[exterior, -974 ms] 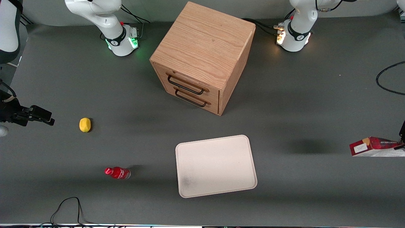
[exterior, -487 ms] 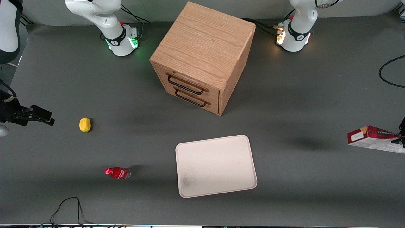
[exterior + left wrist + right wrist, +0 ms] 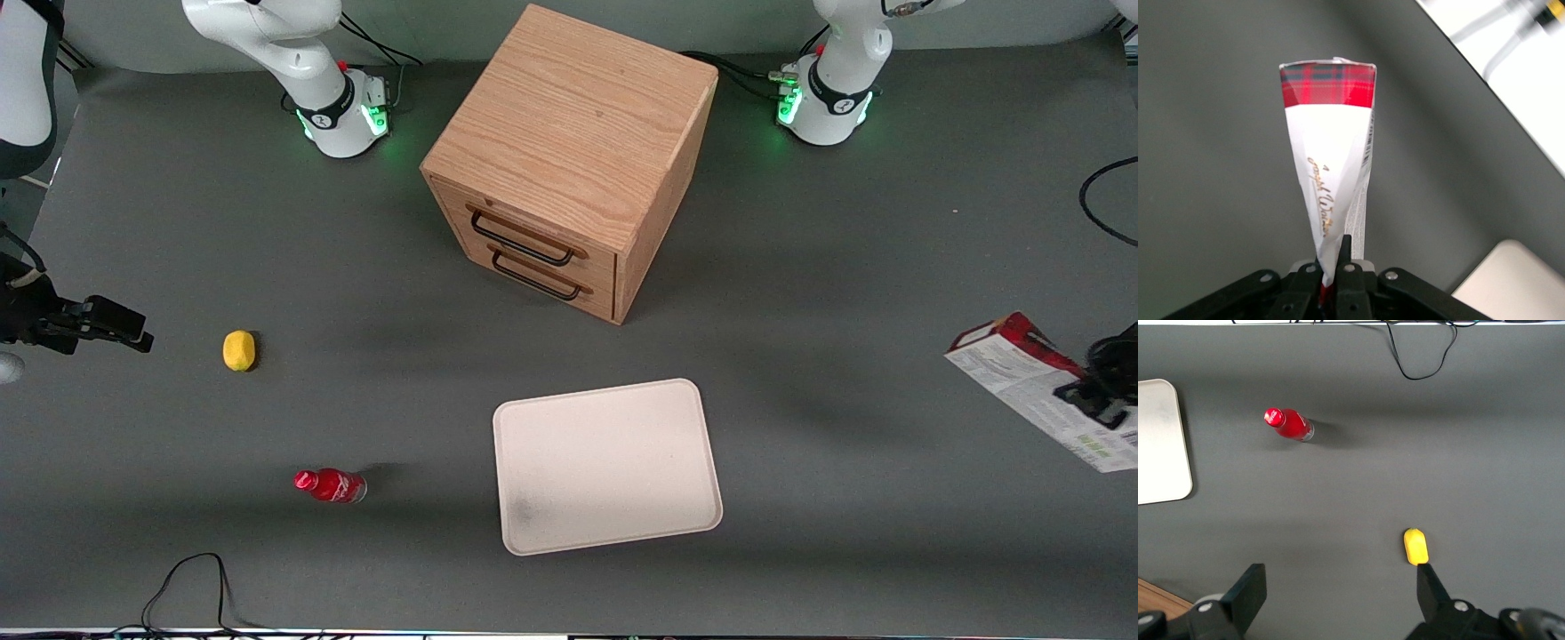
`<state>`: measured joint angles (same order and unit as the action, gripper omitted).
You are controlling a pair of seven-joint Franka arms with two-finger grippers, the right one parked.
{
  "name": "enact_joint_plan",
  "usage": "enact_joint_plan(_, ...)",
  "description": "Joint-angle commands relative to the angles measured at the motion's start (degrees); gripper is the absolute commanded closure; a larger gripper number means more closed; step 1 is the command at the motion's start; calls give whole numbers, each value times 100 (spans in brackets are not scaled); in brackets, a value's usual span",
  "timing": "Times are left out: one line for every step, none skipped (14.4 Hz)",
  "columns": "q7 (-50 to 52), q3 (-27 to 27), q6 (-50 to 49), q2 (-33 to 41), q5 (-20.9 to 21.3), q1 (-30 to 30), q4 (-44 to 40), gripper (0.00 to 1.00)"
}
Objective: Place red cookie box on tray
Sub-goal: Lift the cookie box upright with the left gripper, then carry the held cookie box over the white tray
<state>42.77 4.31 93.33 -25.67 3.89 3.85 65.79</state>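
Red cookie box (image 3: 1031,380) clamped in my gripper (image 3: 1092,397), tilted, lifted at working arm's end, well apart from tray (image 3: 607,466).

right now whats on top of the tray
Nothing lies on the tray; only a faint grey smudge marks it. The red cookie box is off toward the working arm's end of the table, clamped in the gripper.

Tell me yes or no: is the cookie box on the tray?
No: the gripper holds the cookie box above the table, toward the working arm's end, apart from the tray.
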Motion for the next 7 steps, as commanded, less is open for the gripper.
enact_joint_plan(-489,25,316,369,68,-410,548,100)
enact_joint_plan(-489,34,413,370,60,-568,566,100)
enact_joint_plan(-471,52,475,352,59,-744,558,100)
enact_joint_plan(-463,61,536,326,51,-937,566,100)
enact_joint_plan(-454,61,581,317,51,-1148,566,100)
enact_joint_plan(-454,61,598,273,51,-1341,566,100)
enact_joint_plan(-480,61,633,264,51,-1500,558,100)
